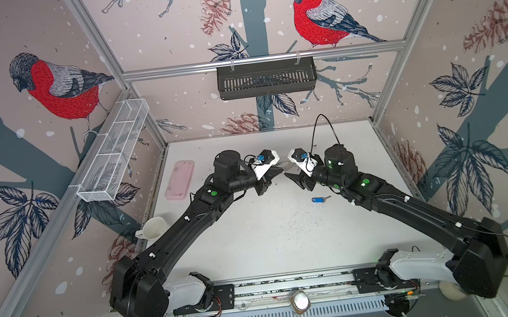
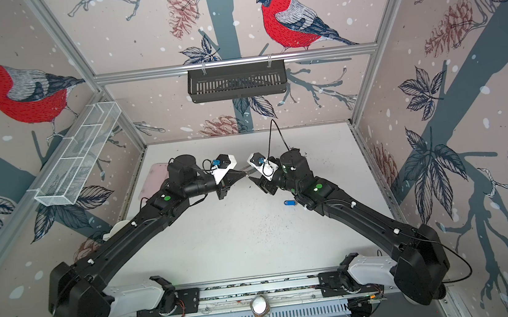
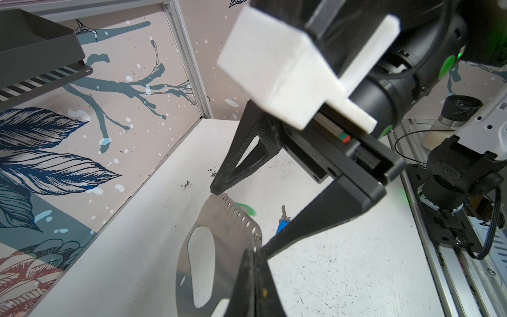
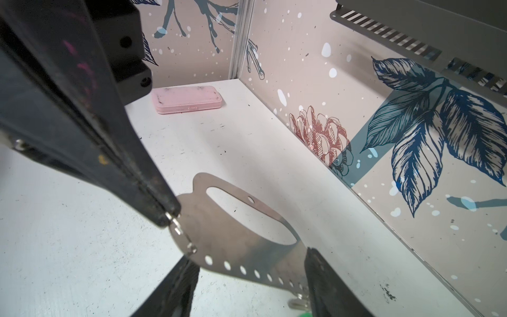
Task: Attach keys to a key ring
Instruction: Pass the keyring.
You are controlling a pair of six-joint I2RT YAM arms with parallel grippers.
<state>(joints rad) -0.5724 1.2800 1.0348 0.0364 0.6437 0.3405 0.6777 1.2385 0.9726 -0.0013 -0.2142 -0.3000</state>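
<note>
Steadying the key ring (image 4: 219,233) for threading. The plate is held clear of the white table (image 1: 270,238) between the two arms.

The left gripper (image 4: 167,215) is fully closed on one corner of the plate. This corner is at the end of the row of holes (image 4: 242,270), where a small wire ring (image 4: 182,236) sits.

The right gripper (image 3: 240,218) stands partly open and holds nothing. Its jaws bracket the plate's holed edge, one at each end; whether they touch it cannot be told.

The blue-tagged key (image 1: 319,199) lies unattached on the table below the plate, toward the right arm's side. A green tag (image 3: 245,209) shows blurred just behind the plate; whether it hangs from it is unclear. The pink case (image 4: 188,100) lies well apart from the plate, on the left arm's side.

Technique, as a judgement: a one-corner pinch lets a thin sheet pivot. The right jaws should therefore close slowly and squarely, clear of the hole meant for the key. Squeezing the sheet across its own plane risks bowing it or flicking it loose.

Materials: the plate is thin grey sheet metal with a dull sheen and a rounded outline. It has one large oval opening (image 4: 247,219) and round punched holes, and is probably slippery. The right gripper's fingers (image 3: 237,156) are black and finely textured. The case is smooth plastic with rounded corners, and the table is scuffed and speckled.
</note>
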